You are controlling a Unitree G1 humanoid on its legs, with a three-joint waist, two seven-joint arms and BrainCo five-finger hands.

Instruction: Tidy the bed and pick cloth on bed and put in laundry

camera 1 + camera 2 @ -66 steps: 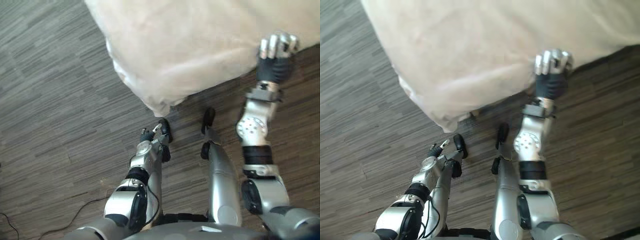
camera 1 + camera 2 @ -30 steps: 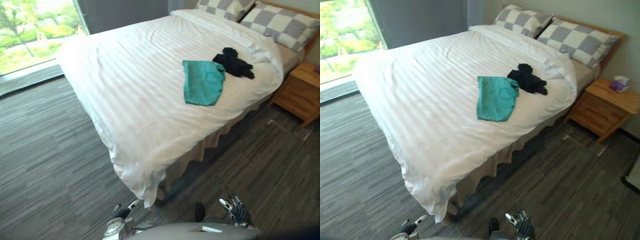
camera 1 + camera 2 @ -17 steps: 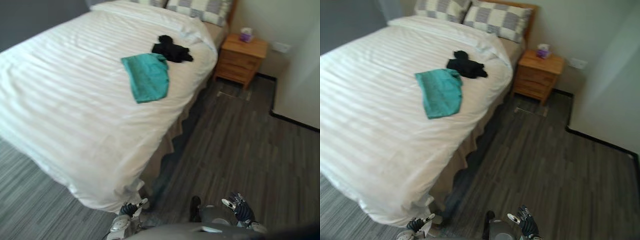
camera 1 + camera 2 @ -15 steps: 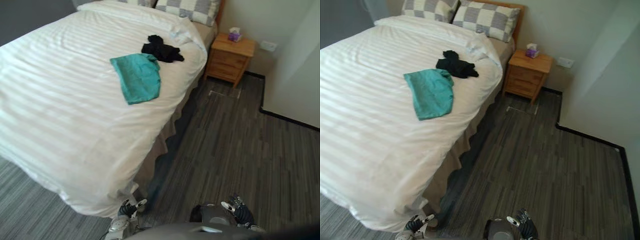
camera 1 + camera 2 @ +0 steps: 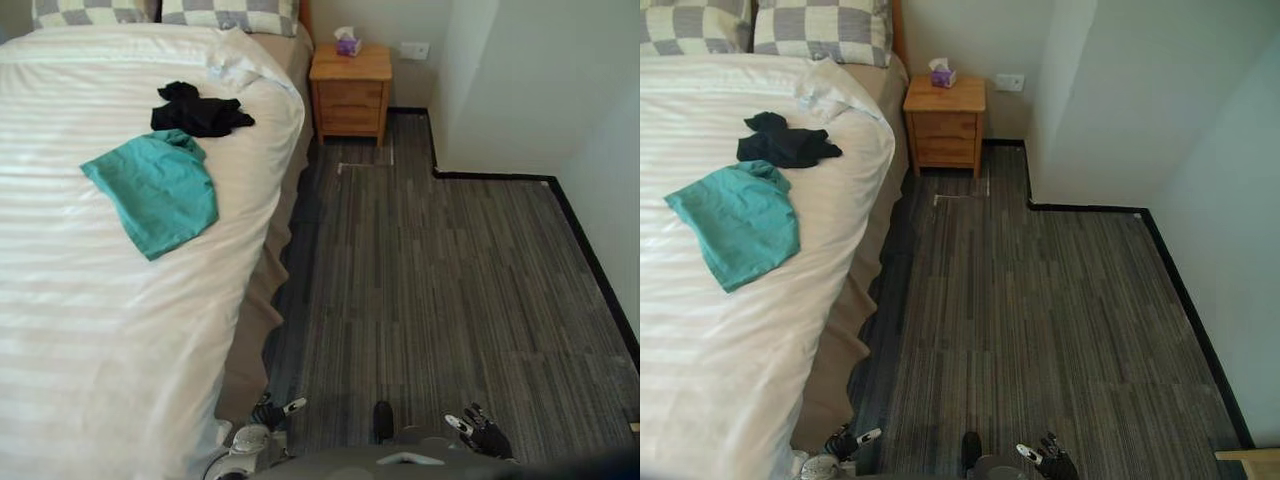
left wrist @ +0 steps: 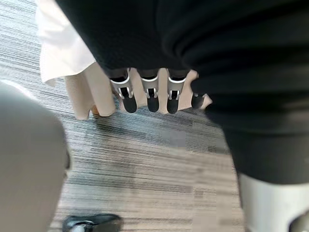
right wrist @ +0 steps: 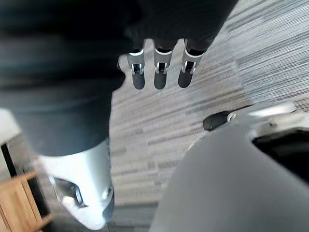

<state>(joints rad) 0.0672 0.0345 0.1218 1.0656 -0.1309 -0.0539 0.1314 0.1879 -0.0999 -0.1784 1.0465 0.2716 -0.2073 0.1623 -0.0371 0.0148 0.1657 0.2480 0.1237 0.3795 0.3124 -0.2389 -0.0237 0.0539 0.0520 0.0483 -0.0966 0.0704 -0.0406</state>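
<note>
Looking barely started: teal cloth (image 5: 155,195) and black cloth (image 5: 198,112) both lie on the bed (image 5: 80,330), while left hand (image 5: 268,411) and right hand (image 5: 485,432) hang low, fingers relaxed, holding nothing.

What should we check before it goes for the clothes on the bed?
1. Clothes on the bed: ok. The teal cloth lies spread out, with the black cloth bunched beyond it, toward the pillows.
2. Left robot hand free: ok. Fingers straight, holding nothing.
3. Right robot hand free: ok. Fingers straight, holding nothing.
4. Cloths within reach: not ok. Both hands hang low near the bed's foot end, well short of the cloths, so it likely needs to step closer.
5. Floor beside the bed passable: ok. It is bare up to the nightstand.
6. Laundry drop-off located: cannot tell.
</note>
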